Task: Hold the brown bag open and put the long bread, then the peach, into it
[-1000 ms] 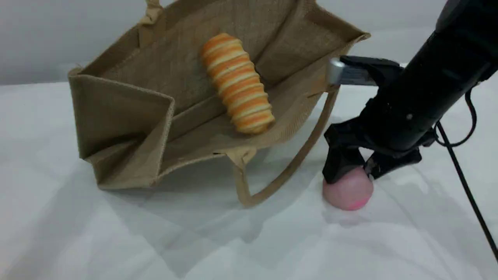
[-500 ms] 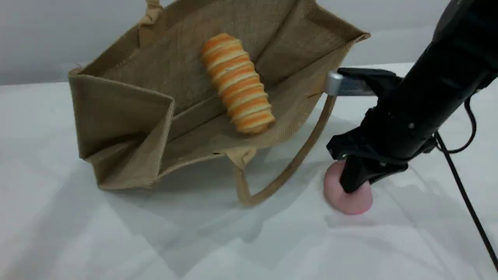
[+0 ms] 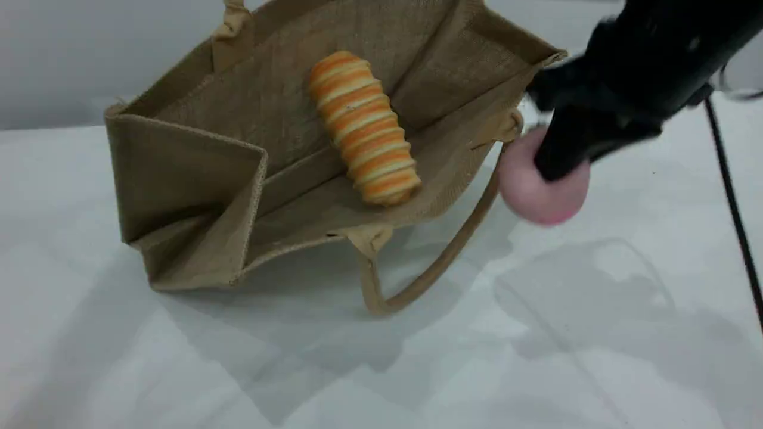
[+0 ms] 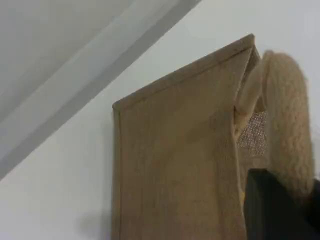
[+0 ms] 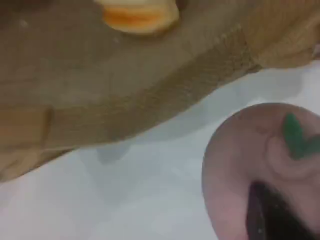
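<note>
The brown bag [image 3: 197, 179] lies on its side with its mouth open toward me, and the long bread [image 3: 363, 128] rests inside it. My right gripper [image 3: 563, 152] is shut on the pink peach [image 3: 536, 193], held above the table just right of the bag's right rim. In the right wrist view the peach [image 5: 250, 160] shows its green stem, with the bag [image 5: 125, 90] and the bread's end [image 5: 140, 15] beyond. In the left wrist view my left gripper [image 4: 280, 205] is shut on the bag's upper handle [image 4: 287, 115], beside the bag [image 4: 175, 160].
The bag's lower handle [image 3: 417, 286] loops out over the white table cloth [image 3: 381, 369] in front of the bag. A black cable [image 3: 733, 208] hangs along the right edge. A grey wall stands behind the bag.
My right gripper went from open over the peach to shut on it, then lifted it off the table up toward the bag's right rim. Bag and bread stayed put.
</note>
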`<state>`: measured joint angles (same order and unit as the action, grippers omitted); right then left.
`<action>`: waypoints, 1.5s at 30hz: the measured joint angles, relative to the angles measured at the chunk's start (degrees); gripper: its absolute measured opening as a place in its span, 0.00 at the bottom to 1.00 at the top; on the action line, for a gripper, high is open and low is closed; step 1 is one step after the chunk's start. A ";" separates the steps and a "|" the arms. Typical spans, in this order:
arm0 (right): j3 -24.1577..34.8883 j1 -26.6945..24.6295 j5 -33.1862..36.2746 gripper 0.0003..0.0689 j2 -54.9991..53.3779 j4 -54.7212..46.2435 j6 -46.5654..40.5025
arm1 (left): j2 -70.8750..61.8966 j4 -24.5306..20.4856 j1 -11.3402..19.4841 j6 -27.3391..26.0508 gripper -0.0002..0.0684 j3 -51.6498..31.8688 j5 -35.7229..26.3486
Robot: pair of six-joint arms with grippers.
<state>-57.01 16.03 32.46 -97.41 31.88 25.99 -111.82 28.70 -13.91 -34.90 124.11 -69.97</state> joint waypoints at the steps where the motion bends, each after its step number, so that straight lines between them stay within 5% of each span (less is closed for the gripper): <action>1: 0.05 0.00 0.83 0.03 1.25 -0.56 -0.58 | 0.00 0.00 0.00 0.00 0.14 0.00 0.00; 16: -5.52 0.00 2.65 0.03 7.63 5.19 5.65 | 0.00 0.00 0.00 0.00 0.14 0.00 0.00; 25: -12.90 1.26 3.23 0.03 -1.28 12.59 12.74 | 0.00 0.41 0.00 0.00 0.14 0.00 0.00; 32: -17.67 4.13 -2.91 0.05 -10.19 12.91 16.35 | 0.00 0.41 0.00 0.00 0.14 0.00 0.00; 37: -17.76 4.57 -6.72 0.23 -13.12 13.16 16.47 | 0.00 0.41 0.00 0.00 0.14 0.00 0.00; 45: -17.76 4.62 -9.18 0.74 -12.81 18.30 16.47 | 0.00 0.41 0.00 0.00 0.14 0.00 0.00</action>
<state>-74.77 20.65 23.29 -110.22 50.18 42.46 -111.82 29.12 -13.91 -34.90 124.11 -69.97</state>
